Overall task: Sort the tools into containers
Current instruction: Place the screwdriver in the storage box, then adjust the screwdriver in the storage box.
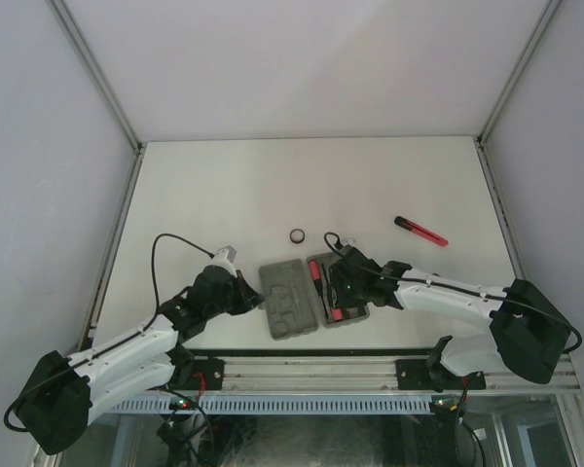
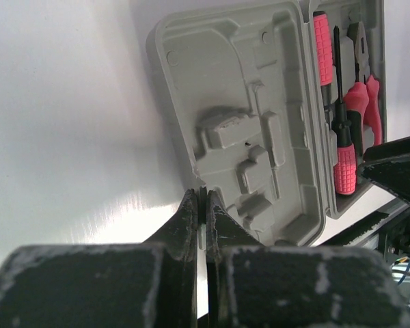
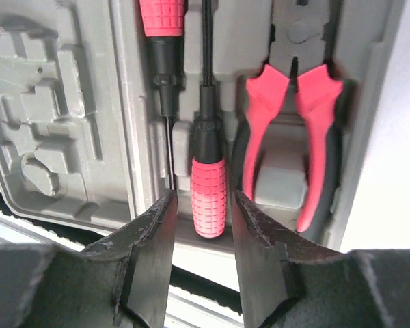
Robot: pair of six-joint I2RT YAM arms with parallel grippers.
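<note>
R jaws apart, 1 screwdriver handle lying btwn them, not touching, in the open grey case. Same half holds 2nd screwdriver & pliers. L jaws shut at edge of case's other half, contact unclear. Stick tool, ring out on counter.

Grey case lies open on the white tabletop, one short end close to the tabletop's edge. Left half: bare moulded recesses. Right half: one screwdriver and a second screwdriver side by side, red handles at opposite ends. Pliers sit next to them on the outer side. Left gripper: fingers pressed together, tips at the left half's near rim, contact unclear. Black finger of the other arm hangs over the right half.
</note>
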